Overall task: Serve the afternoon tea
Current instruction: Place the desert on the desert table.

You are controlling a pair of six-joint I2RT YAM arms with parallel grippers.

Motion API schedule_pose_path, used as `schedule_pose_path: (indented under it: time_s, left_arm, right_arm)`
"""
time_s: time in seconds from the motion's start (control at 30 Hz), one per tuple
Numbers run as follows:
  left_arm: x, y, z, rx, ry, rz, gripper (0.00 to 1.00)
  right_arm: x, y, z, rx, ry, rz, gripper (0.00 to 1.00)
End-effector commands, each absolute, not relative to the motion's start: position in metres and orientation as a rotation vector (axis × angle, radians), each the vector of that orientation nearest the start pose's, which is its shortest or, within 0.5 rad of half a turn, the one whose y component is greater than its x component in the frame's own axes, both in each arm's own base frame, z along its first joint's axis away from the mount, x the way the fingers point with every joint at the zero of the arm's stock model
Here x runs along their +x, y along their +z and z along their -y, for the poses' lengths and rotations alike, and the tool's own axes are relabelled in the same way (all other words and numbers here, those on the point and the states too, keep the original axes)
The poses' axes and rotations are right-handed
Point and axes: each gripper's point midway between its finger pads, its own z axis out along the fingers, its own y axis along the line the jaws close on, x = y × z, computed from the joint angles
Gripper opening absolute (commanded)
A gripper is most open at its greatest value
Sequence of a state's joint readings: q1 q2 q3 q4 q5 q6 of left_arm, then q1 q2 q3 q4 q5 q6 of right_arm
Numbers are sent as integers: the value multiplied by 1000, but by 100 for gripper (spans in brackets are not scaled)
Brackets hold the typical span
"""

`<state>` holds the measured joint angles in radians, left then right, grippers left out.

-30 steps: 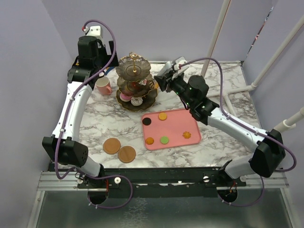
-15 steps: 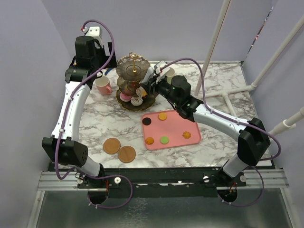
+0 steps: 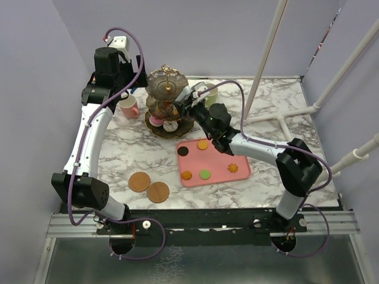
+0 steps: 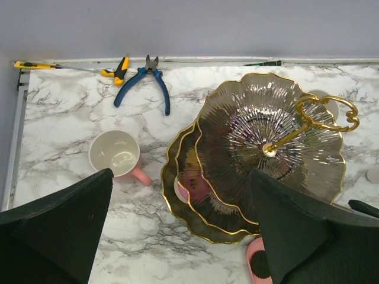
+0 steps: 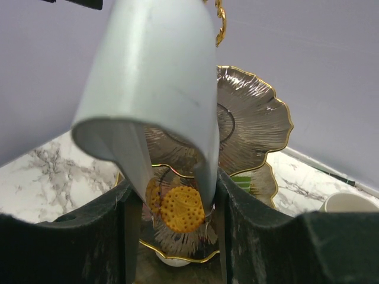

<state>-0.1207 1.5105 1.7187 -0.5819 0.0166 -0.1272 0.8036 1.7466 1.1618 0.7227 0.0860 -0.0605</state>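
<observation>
Marble tabletop (image 3: 118, 151) in a pale-walled booth, and the right claw (image 5: 177, 222) is clamped on white tongs with a yellow cookie (image 5: 180, 208), holding it in at the tiered stand (image 3: 167, 86), below the top tier. Left claw (image 4: 182, 189) hangs wide open above the stand and the pink mug (image 4: 115, 152).

The bench (image 3: 278, 100) is overlooked from high behind its near edge, while the tiered stand (image 4: 237, 130), shared by all views, is seen from above by the left wrist and closely by the right.
</observation>
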Motion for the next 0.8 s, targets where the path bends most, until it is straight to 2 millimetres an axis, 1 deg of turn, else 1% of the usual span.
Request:
schedule_pose_path:
  time_s: [0.0, 0.13, 0.2, 0.43, 0.63, 0.77]
  left_arm:
    - [431, 366, 66, 30, -215, -1932, 99]
    - [431, 369, 66, 34, -216, -1924, 99]
    - [431, 371, 66, 32, -219, -1922, 99]
    - [430, 372, 68, 33, -231, -1919, 99]
    - [429, 376, 69, 35, -235, -1910, 99]
    - [429, 378, 69, 35, -240, -1897, 99]
  right_arm:
    - [406, 295, -388, -448, 524, -1265, 16]
    - [405, 290, -391, -465, 525, -1275, 27]
    - [404, 291, -391, -473, 523, -1277, 31]
    - [394, 299, -388, -496, 528, -1266, 36]
    - [383, 297, -391, -525, 558, -1261, 47]
    - [375, 302, -388, -525, 572, -1242, 48]
